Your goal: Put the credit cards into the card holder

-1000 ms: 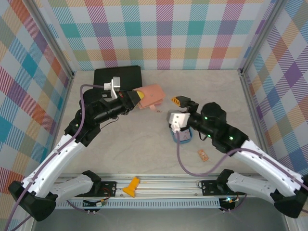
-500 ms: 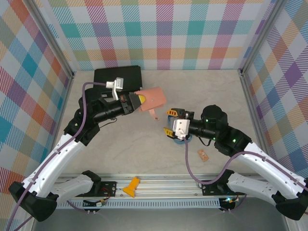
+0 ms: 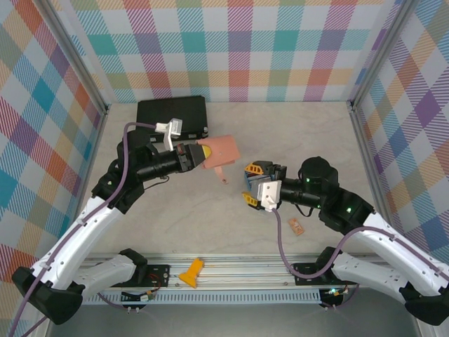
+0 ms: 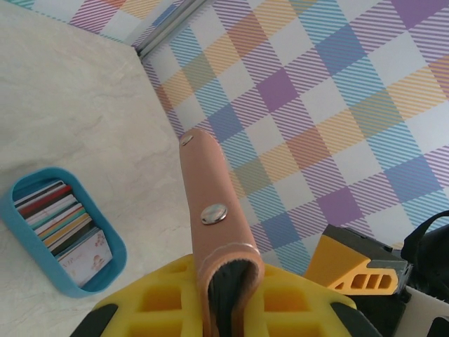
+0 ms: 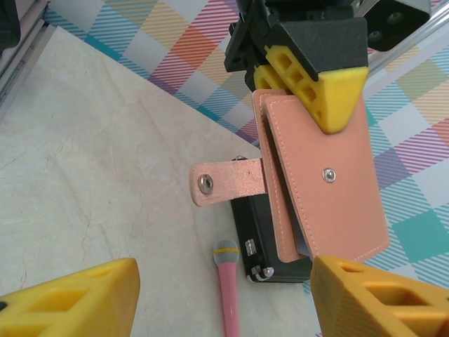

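Observation:
My left gripper (image 3: pixel 198 153) is shut on the pinkish-brown card holder (image 3: pixel 219 150) and holds it off the table, edge-on between the yellow fingers (image 4: pixel 161 302). The card holder (image 4: pixel 214 210) is unfastened and slightly open, with its grey inner side showing at the gripped end. In the right wrist view the card holder (image 5: pixel 330 189) hangs with its snap strap (image 5: pixel 228 181) sticking out sideways. Several credit cards (image 4: pixel 62 223) stand in a blue oval tray (image 4: pixel 28 242). My right gripper (image 3: pixel 250 184) is open over that tray, facing the holder, with nothing between its fingers (image 5: pixel 66 302).
A large black case (image 3: pixel 170 112) lies at the back left, and a pink toy microphone (image 5: pixel 228 291) lies beside the case (image 5: pixel 270 232). A small orange tag (image 3: pixel 295 226) lies front right. A yellow piece (image 3: pixel 191 272) rests on the front rail.
My left gripper has drawn the card holder a little nearer and lower. My right gripper has swung toward the front over the tray, turning toward the holder.

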`<state>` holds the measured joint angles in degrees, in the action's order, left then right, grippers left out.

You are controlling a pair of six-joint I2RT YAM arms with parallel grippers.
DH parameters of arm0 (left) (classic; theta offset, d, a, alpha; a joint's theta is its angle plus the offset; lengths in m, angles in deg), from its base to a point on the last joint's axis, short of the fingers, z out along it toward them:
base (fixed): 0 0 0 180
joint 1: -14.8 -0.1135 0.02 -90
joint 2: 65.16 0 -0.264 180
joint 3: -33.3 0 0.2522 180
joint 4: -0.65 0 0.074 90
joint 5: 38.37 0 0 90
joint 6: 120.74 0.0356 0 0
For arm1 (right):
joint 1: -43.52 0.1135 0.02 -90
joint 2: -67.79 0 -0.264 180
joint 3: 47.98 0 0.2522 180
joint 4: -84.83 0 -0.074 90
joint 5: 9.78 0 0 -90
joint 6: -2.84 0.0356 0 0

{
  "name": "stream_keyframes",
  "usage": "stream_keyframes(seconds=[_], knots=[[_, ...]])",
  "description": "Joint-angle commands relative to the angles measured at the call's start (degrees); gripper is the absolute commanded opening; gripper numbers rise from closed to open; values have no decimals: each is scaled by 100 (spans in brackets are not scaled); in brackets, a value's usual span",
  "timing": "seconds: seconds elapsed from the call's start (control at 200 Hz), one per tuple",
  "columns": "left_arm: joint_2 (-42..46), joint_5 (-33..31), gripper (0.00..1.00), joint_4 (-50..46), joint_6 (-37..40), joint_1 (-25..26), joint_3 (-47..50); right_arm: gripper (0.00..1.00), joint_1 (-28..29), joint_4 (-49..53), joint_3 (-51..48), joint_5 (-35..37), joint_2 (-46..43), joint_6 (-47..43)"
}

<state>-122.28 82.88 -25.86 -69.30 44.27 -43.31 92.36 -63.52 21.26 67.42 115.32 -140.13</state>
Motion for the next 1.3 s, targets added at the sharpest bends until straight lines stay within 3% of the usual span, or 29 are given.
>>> stream_keyframes(seconds=[0.0, 0.475, 0.575, 0.89, 1.295], knots=[[155, 108, 0, 49, 234, -47, -149, 64, 31, 135, 18, -276, -58, 116], [225, 523, 0, 624, -30, -38, 13, 46, 130, 148, 592, -764, 337, 267], [279, 545, 0, 761, -103, -38, 87, 46, 298, 112, 645, -777, 469, 200], [204, 708, 0, 1013, -327, -21, 133, 46, 742, -158, 771, -124, 945, -123], [156, 768, 0, 1025, -362, 41, 129, 26, 882, -581, 692, 462, 972, -381]])
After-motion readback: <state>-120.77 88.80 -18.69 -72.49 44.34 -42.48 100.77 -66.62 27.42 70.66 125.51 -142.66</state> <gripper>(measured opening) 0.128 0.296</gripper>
